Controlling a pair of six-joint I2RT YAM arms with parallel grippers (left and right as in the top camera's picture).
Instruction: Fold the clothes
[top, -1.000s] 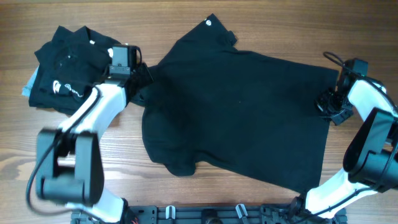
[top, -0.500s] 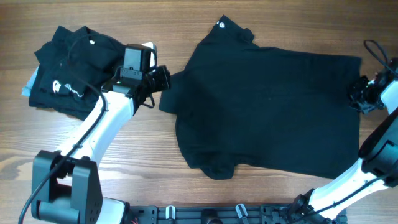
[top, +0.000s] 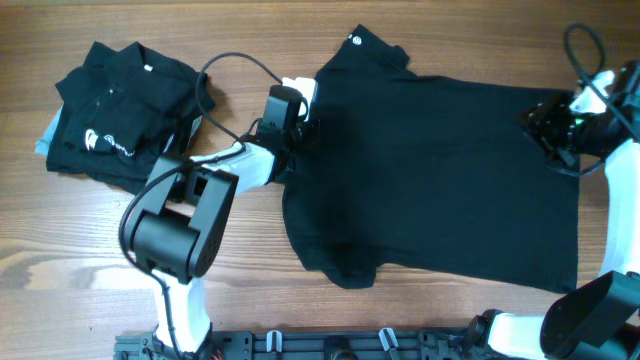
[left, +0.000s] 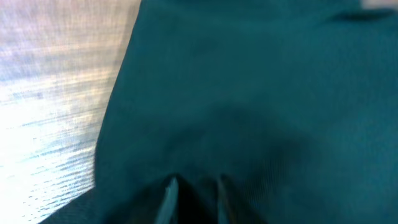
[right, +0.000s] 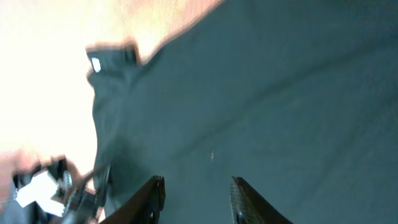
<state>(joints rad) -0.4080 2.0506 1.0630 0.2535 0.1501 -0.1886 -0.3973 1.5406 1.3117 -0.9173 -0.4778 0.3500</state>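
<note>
spreading the shirt (top: 430, 180): left gripper (left: 196, 193) hadn't yet clamped its sleeve; right gripper (right: 198, 186), parted, needed the hem beneath it, pulled taut.

You see matt, soft black cloth in the spread shirt (top: 440, 180) and the folded pile (top: 110, 120); the table (top: 60, 250) is smooth, grained wood; the left arm's shell (top: 245, 165) is smooth white plastic.

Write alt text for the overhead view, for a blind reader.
A black shirt lies spread out on a wooden table, the left gripper at its left edge and the right gripper over its right edge. A folded pile of black shirts sits at the far left.
</note>
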